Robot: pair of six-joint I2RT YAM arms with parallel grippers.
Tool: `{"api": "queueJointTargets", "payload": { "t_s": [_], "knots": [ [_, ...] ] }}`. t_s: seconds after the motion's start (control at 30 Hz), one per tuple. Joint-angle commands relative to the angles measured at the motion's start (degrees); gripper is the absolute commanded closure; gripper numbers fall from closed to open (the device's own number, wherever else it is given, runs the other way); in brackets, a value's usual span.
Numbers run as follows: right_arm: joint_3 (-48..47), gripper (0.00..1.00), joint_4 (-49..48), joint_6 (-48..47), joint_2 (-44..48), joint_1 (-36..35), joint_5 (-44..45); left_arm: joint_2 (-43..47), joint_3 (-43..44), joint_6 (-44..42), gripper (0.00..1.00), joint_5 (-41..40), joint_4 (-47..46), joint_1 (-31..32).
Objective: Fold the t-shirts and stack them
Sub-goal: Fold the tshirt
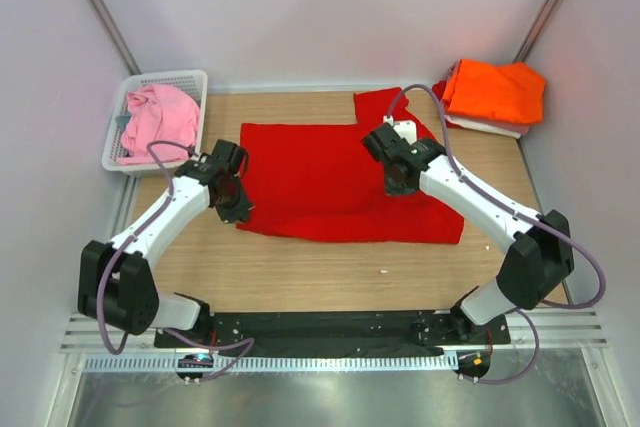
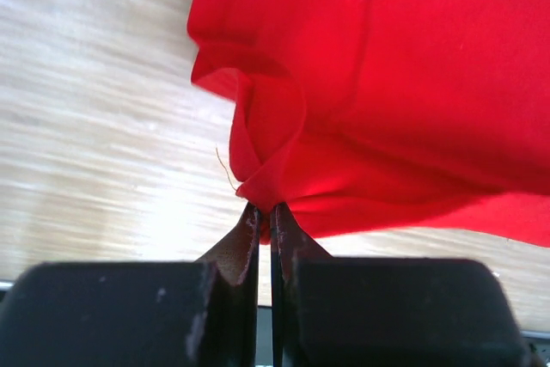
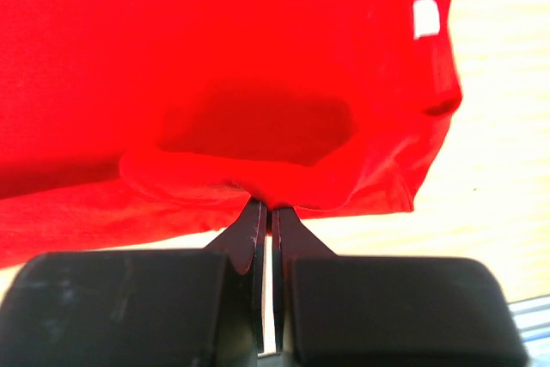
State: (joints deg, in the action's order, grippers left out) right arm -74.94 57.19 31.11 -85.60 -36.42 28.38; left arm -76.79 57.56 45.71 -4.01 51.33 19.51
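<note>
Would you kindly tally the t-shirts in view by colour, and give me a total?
red t-shirt: 2, one spread on the table, one folded under the orange one
pink t-shirt: 1, in the basket
orange t-shirt: 1, folded at the far right
white t-shirt: 1, only its edge showing under the orange one
Total: 5

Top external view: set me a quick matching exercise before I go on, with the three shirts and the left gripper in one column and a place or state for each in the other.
Column one:
1. red t-shirt
2. pink t-shirt
3. orange t-shirt
4. left gripper

Column two:
A. in the white basket, far left
B. shut on a fold of red cloth
C. spread over the middle of the table
D. on top of the pile, far right corner

Pairs: 1-C, 2-A, 3-D, 4-B
</note>
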Motion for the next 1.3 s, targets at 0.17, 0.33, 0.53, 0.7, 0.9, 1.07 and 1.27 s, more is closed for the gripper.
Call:
{"api": "queueJointTargets", "payload": {
  "t_s": [0.17, 0.33, 0.53, 0.7, 0.9, 1.07, 1.27],
  "knots": [
    [-7.23, 0.99, -5.42, -10.37, -5.80, 4.96, 0.18, -7.84, 8.17, -3.96, 1.00, -0.03, -0.79, -3.60],
    [-10.49, 0.99, -6.21, -13.09, -9.22, 5.66, 0.09, -12.49, 10.99, -4.75, 1.00, -1.44, -0.36, -4.83],
    [-13.91, 0.99, -6.74, -14.59, -12.22, 6.37, 2.46, -17.15, 14.24, -5.11, 1.00, -2.40, -0.44, -5.53],
    [-16.20, 0.99, -8.84, -16.17, -16.61, 6.89, 4.84, -22.25, 17.23, -5.19, 1.00, -3.20, -0.18, -6.67],
    [-21.38, 0.99, -11.92, -18.80, -24.59, 7.07, 7.47, -30.67, 25.66, -5.90, 1.00, -5.57, 2.80, -7.99],
    [-29.20, 0.41, -11.49, -20.22, -30.85, 7.68, 12.90, -34.12, 31.38, -6.16, 0.60, -4.69, 5.62, -8.61],
    [-23.52, 0.04, -13.85, -15.04, -23.40, 10.40, 14.26, -22.63, 25.86, -4.94, 0.21, -10.65, 4.66, -8.61]
  ]
}}
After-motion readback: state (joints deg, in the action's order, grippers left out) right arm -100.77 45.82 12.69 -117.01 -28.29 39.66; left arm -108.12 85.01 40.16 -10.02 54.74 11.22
